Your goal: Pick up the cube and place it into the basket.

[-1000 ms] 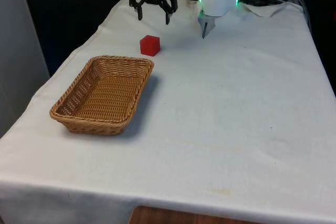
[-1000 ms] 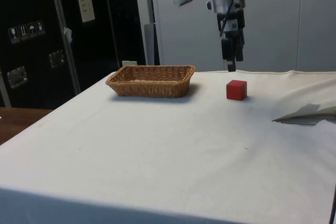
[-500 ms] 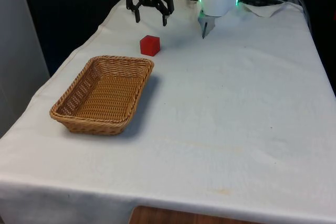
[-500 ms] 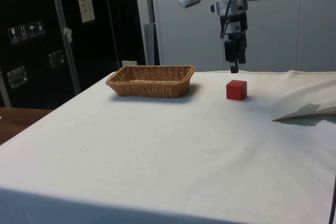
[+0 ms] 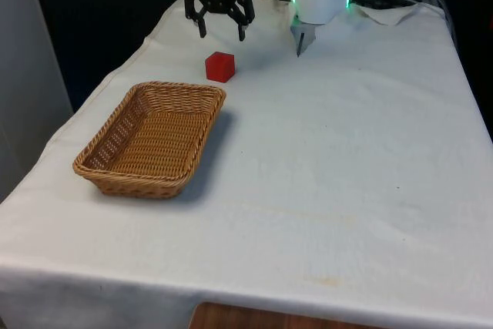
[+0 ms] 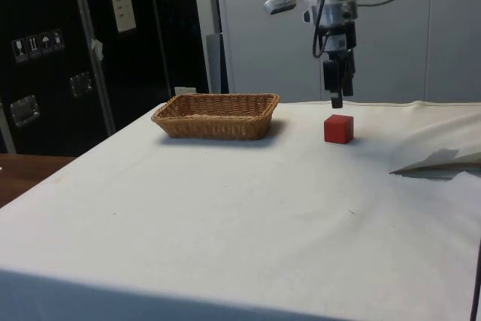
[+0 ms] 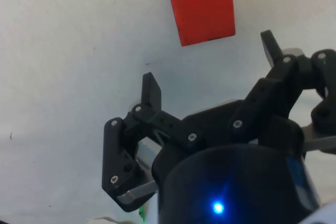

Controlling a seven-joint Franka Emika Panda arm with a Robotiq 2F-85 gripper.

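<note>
A red cube (image 5: pixel 220 66) rests on the white cloth just beyond the far end of a woven wicker basket (image 5: pixel 150 138). The cube (image 6: pixel 338 128) and the basket (image 6: pixel 216 115) stand apart in the side view too. My gripper (image 5: pixel 221 35) hangs open above the table, a little behind the cube and higher than it, with nothing between its fingers. In the side view the gripper (image 6: pixel 337 101) points straight down, just over the cube's far side. The wrist view has the cube (image 7: pixel 201 7) lying on the cloth past the spread fingertips of the gripper (image 7: pixel 211 67).
The basket holds nothing. A crumpled fold of white cloth (image 5: pixel 389 11) lies at the far end on the front view's right, and the fold (image 6: pixel 443 162) also lies at the table's edge in the side view. Bare cloth stretches across the near half of the table (image 5: pixel 323 190).
The gripper has drifted slightly toward the front view's left and closer to the cube, staying open at about the same height. Cube and basket have not moved.
</note>
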